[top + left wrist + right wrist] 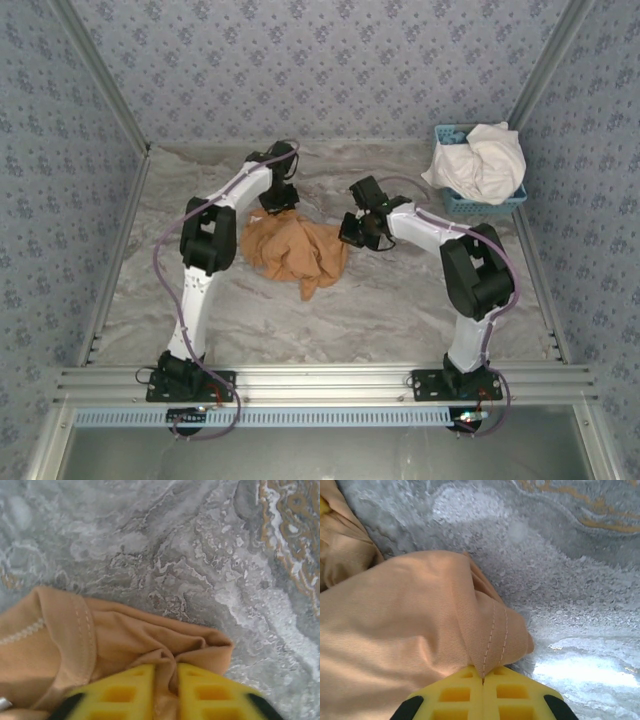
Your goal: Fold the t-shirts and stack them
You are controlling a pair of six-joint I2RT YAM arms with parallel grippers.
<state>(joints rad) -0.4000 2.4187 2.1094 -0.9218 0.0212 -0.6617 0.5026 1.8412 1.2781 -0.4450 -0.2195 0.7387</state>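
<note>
The tan-orange t-shirt [292, 250] lies crumpled in the middle of the marbled table. My left gripper [280, 203] is at the shirt's far edge, and in the left wrist view its yellow fingers [205, 690] are shut on a pinched fold of the orange cloth [115, 640]. My right gripper [352, 230] is at the shirt's right edge. The right wrist view has this gripper [483, 675] shut on a stitched hem of the shirt [405, 630]. The white t-shirt [480, 160] sits bunched in the light-blue basket [492, 206] at the back right.
Patterned walls close in the table on the left, back and right. An aluminium rail [320, 382] carrying both arm bases runs along the near edge. Bare marbled tabletop [380, 310] lies in front of the orange shirt.
</note>
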